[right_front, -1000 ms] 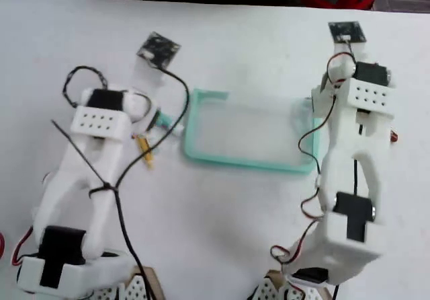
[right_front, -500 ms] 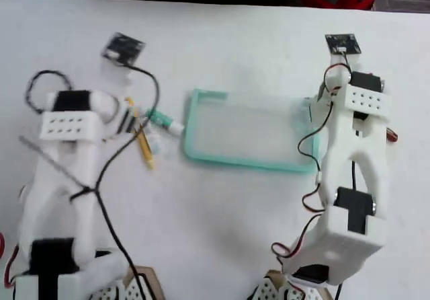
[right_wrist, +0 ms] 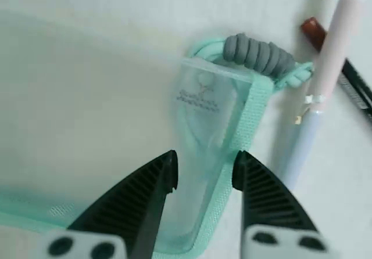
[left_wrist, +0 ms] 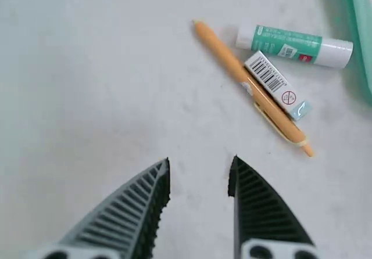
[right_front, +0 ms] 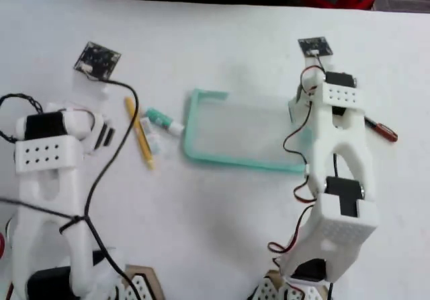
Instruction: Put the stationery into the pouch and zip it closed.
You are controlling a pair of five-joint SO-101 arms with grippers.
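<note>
A flat, translucent pouch with mint-green fabric edging lies in the middle of the white tabletop, its long sides running left to right. The tabletop shows pale through its wall, and all the stationery lies outside it. Whether the zip is done up cannot be told.

Between the pouch's left end and the tabletop's left edge lie three items. An orange pen lies aslant. A small white eraser with a barcode sleeve rests against the pen's barrel. A glue stick with a green label and white cap lies just beside them, nearest the pouch. The glue stick's print is too small to read.

At the pouch's right end a mint tab carries a faint grey logo, illegible, and a grey coiled zip pull. Just beside that end lie a pastel pink-and-blue pen and a dark pen with a red cap, towards the right edge.

The left gripper hangs over bare tabletop near the orange pen, jaws parted and holding nothing. The right gripper is over the pouch's right end, jaws parted either side of the tab, gripping nothing.
</note>
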